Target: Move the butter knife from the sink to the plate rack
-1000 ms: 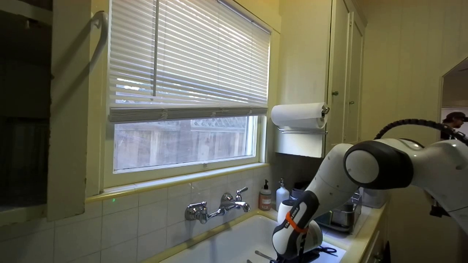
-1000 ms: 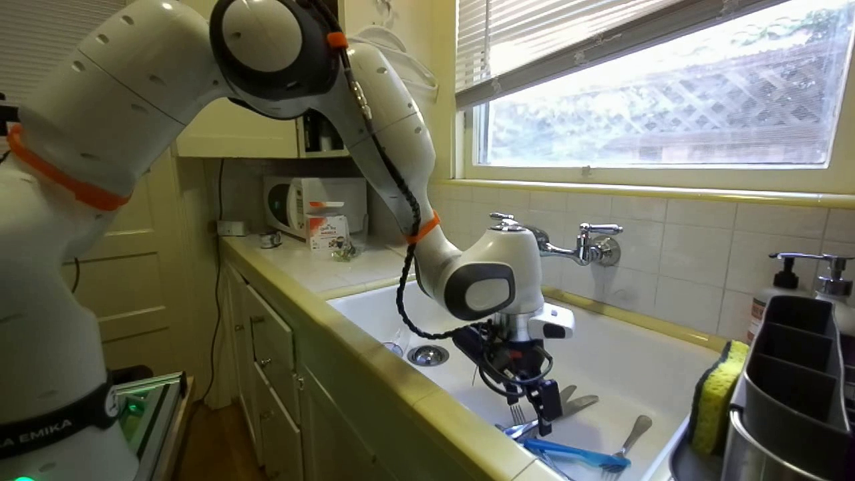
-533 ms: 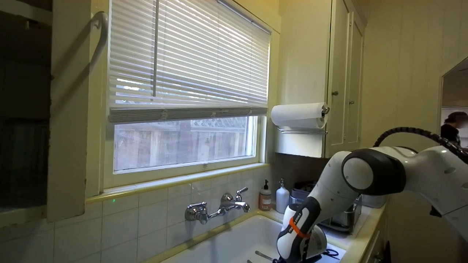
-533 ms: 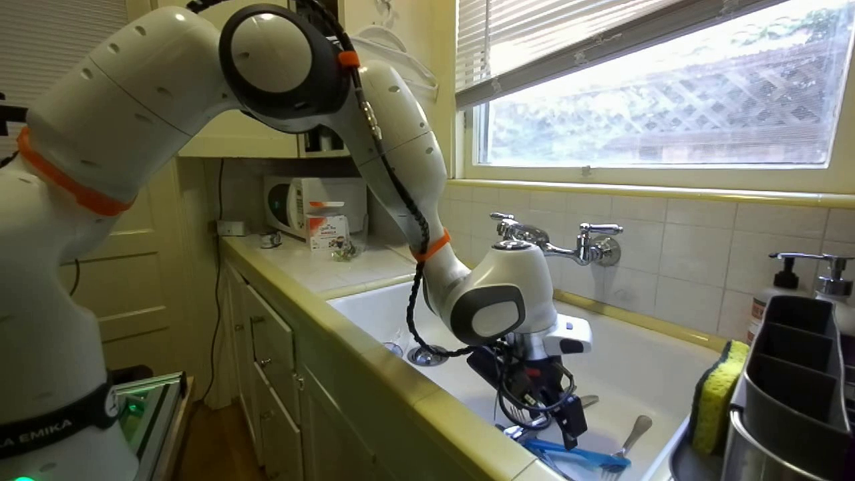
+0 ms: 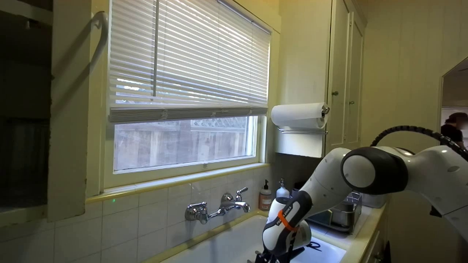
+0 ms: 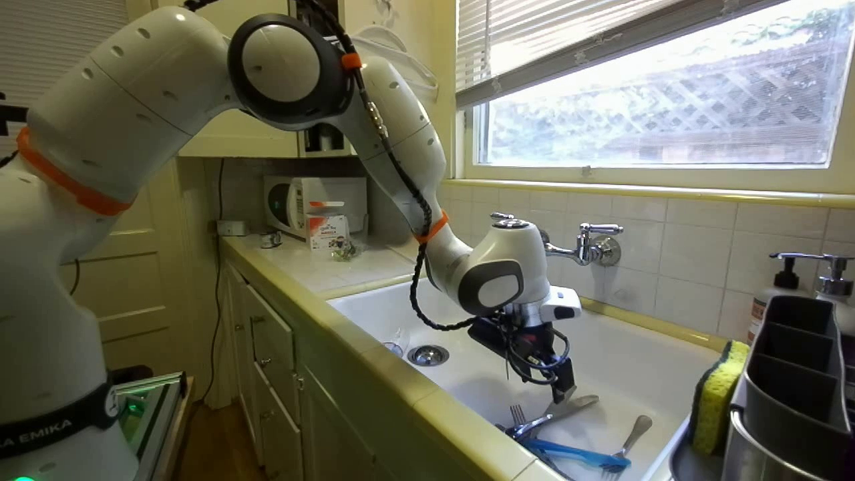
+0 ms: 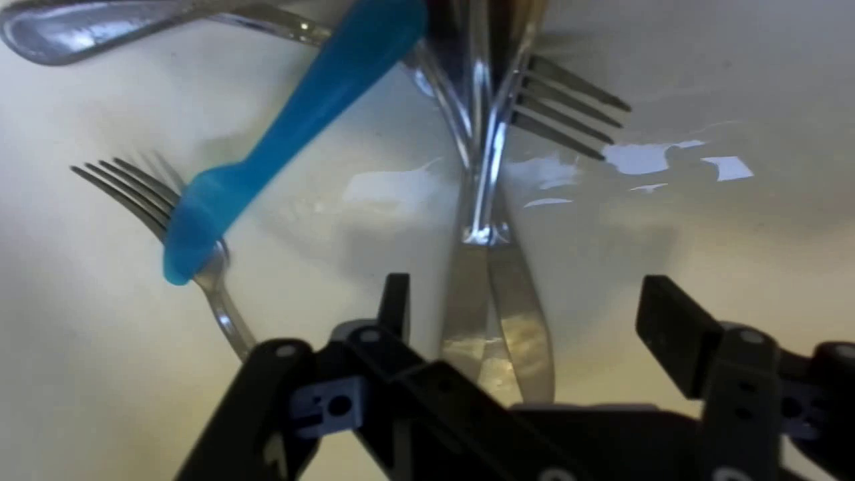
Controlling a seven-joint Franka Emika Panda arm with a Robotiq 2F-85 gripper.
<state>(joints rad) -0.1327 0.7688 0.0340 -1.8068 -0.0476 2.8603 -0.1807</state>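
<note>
Two silver butter knives lie crossed on the floor of the pale sink (image 6: 641, 347). In the wrist view their blades, a left knife (image 7: 467, 287) and a right knife (image 7: 524, 314), point toward my gripper (image 7: 524, 314). My gripper is open and empty, with one finger on each side of the blades, the left finger nearer. The blade ends are partly hidden by the gripper. In an exterior view my gripper (image 6: 562, 391) hangs over the knives (image 6: 580, 403), apparently just above them. The dark plate rack (image 5: 338, 227) stands on the counter beyond the sink, partly behind the arm.
A blue utensil (image 7: 287, 133) and several forks (image 7: 568, 100) lie beside and under the knives. A black divided caddy (image 6: 795, 374) and a yellow sponge (image 6: 720, 394) stand at the sink's end. The tap (image 6: 588, 247) and soap bottles (image 5: 265, 197) are along the wall.
My gripper first went lower over the cutlery, then rose and shifted back, to the left in both exterior views. It now sits over the knife blades. The cutlery has not visibly moved.
</note>
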